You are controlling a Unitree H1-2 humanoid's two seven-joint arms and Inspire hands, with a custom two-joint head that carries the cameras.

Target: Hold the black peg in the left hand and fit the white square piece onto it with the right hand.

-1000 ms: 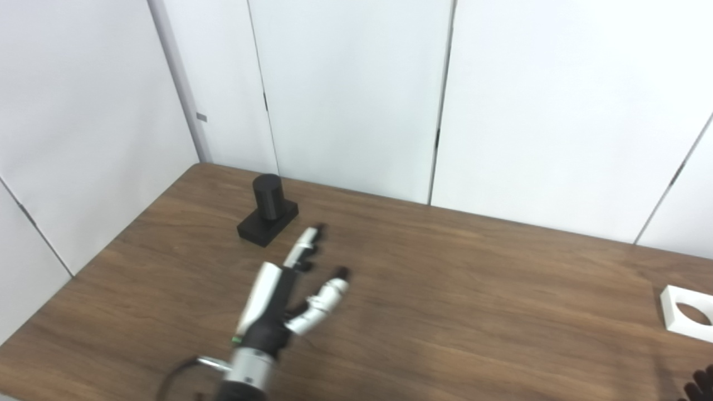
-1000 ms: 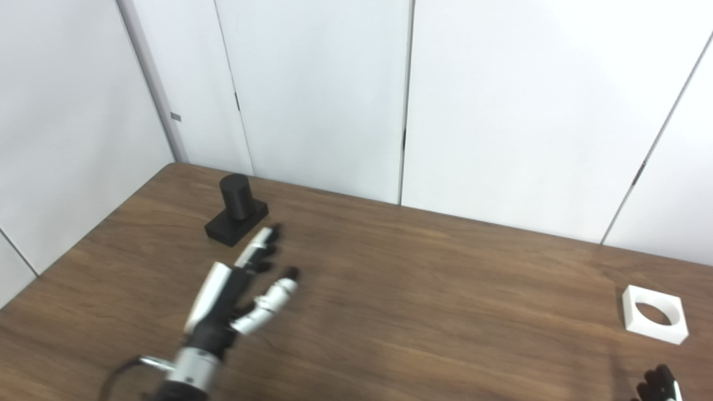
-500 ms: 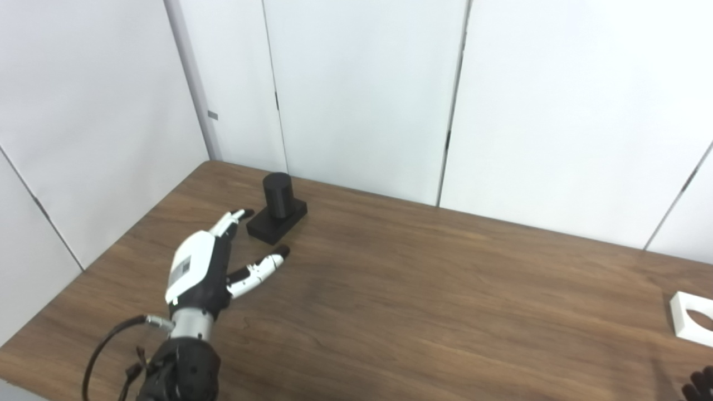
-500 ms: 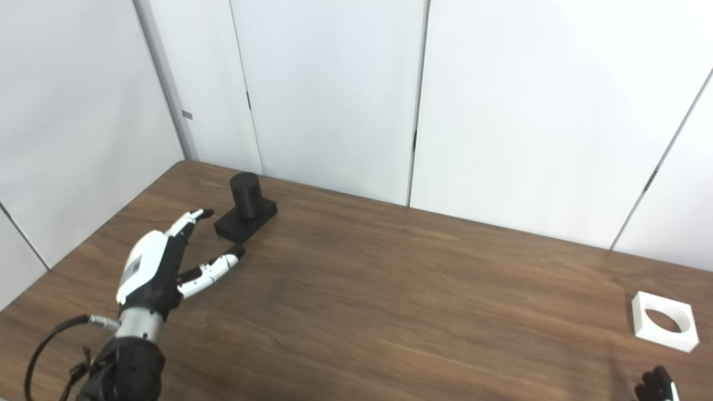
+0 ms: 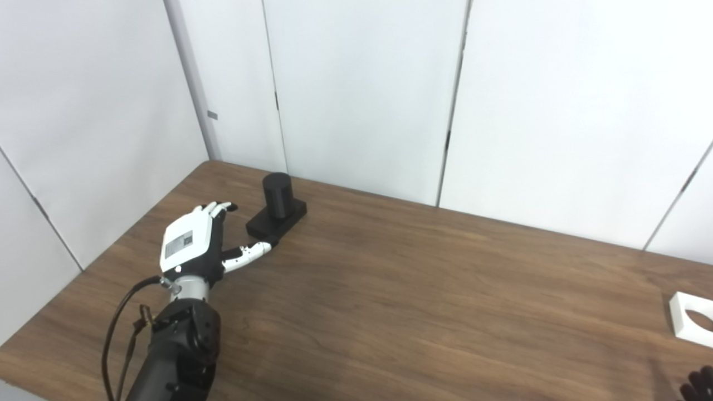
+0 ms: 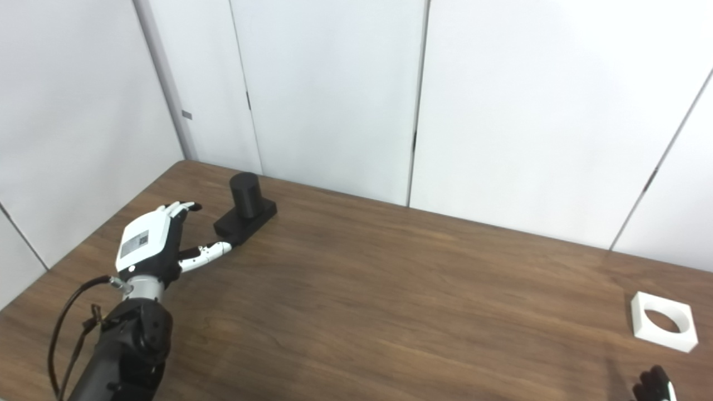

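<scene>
Here's the left hand [image 5: 192,245] out over the desk [image 5: 423,289] near its far left corner, spread wide and holding nothing, back of the palm turned up toward the cameras. The fingers [image 6: 178,208] reach past the left side of the black peg [image 5: 277,211] while the thumb [image 5: 248,255] points at the near end of the peg's flat base, its tip just beside or perhaps touching it (too close to call). That splay looks deliberate: fingers on one side, thumb on the other, so the base sits in the gap ready to be pinched.

The peg itself stands upright on its rectangular base, close to the desk's back edge, the cylinder rising from about the middle of the block. My read is that gripping low on the base makes sense, since it leaves the round post free for the other part.

And that other part, the white square piece [image 6: 663,322], lies flat near the desk's right edge, well apart from the peg, its round hole facing up. The right hand [image 6: 653,385] barely peeks in at the bottom right corner of the view, only dark fingertips showing, so whether it is spread or curled I cannot tell. It sits near the white piece, not touching it.
</scene>
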